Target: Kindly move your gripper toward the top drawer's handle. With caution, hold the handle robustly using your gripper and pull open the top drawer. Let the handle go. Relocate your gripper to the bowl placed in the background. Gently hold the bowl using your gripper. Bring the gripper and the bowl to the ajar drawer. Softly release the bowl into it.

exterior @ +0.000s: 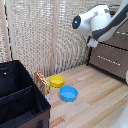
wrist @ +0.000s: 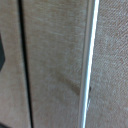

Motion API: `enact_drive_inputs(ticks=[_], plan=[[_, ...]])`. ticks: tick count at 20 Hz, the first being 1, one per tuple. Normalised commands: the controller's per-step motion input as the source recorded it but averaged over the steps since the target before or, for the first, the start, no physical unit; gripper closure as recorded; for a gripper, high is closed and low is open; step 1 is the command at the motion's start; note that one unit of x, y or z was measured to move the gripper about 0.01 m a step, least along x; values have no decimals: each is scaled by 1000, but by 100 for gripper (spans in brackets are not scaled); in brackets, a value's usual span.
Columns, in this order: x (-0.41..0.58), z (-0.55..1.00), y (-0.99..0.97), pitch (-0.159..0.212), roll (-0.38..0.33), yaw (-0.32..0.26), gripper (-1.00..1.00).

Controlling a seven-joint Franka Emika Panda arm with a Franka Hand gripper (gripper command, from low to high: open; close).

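The white arm (exterior: 97, 22) reaches to the dark brown dresser at the exterior view's right, and its gripper (exterior: 92, 43) sits at the top drawer (exterior: 121, 37). I cannot make out its fingers there. The wrist view is a close-up of the brown drawer front (wrist: 55, 65) with the slim silver handle (wrist: 89, 65) running across it, very near. Only a dark sliver (wrist: 1, 52) shows at that picture's edge, so the jaws' state is unclear. The yellow bowl (exterior: 57, 80) sits on the wooden surface, far from the gripper.
A blue bowl (exterior: 68, 93) lies just in front of the yellow one. A patterned packet (exterior: 42, 82) stands beside a large black bin (exterior: 20, 100) at the exterior view's left. A lower drawer (exterior: 110, 62) has its own silver bar. A woven screen (exterior: 45, 35) backs the scene.
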Motion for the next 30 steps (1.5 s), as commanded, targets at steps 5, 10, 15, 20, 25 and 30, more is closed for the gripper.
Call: enact_drive_inputs(ticks=[5,10,15,20,25,30], plan=[[-13,34,-567,0,-176,0,-100],[41,0,-257,4,-1,-7,100],[0,0,-18,0,0,0,100],[22,0,15,0,0,11,100],[261,105,194,27,-45,27,100],[245,219,207,23,-35,4,100]])
